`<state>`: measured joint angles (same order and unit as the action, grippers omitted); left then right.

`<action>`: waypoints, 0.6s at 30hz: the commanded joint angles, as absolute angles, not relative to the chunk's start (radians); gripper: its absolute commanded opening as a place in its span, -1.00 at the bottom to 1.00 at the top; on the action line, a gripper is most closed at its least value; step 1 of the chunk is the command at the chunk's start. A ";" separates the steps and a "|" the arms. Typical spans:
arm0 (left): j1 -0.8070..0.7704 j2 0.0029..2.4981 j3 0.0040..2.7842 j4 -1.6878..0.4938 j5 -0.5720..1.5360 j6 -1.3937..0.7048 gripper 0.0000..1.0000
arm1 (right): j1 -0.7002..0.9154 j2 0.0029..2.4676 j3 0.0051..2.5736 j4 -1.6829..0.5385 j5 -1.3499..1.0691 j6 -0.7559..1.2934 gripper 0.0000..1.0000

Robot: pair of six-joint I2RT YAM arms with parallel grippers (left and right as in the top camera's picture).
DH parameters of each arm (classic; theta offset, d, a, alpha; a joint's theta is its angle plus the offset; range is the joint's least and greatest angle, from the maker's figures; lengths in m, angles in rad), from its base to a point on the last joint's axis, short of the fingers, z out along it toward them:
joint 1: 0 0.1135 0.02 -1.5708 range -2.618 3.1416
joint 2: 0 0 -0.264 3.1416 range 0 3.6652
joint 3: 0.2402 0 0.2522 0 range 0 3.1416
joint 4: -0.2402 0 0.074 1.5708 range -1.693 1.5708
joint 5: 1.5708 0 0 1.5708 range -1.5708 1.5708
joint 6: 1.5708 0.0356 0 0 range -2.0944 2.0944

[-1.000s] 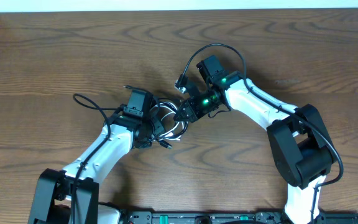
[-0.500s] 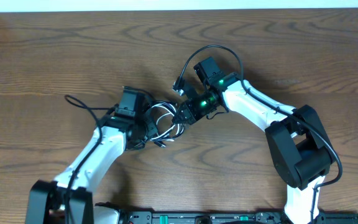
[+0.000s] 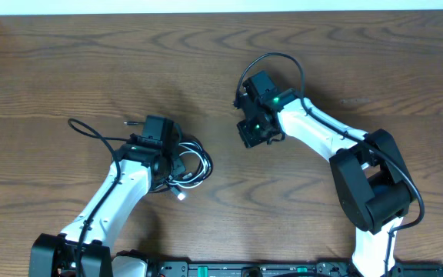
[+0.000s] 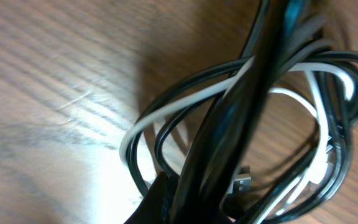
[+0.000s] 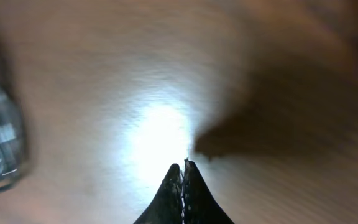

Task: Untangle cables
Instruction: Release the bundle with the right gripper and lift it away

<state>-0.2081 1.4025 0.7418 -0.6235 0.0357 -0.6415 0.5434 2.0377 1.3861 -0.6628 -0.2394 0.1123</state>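
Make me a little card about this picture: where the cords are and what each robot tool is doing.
cables: black cords and one white cord looped in one bundle on the table
left tool: shut on the cables
right tool: shut, holding nothing, apart from the bundle
tangle: not undone yet

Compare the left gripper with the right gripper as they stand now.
The left gripper is closed on the cables, while the right gripper is closed on nothing. The left gripper sits at the looped bundle, while the right gripper hangs over bare table, well apart from the bundle. Both have their jaws shut.
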 commanded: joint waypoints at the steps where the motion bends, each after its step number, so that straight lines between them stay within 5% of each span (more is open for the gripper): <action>1: -0.205 1.398 0.739 -0.644 -0.053 -0.622 -0.85 | 0.547 2.040 1.387 -0.669 -0.094 0.138 -0.98; 18: -0.205 1.398 0.739 -0.706 -0.152 -0.624 -0.84 | 0.547 2.041 1.387 -0.688 0.027 0.157 -0.98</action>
<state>-0.2081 1.4025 0.7414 -0.7010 -0.1371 -0.6304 0.5426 2.0377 1.3861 -0.6876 0.0010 0.1284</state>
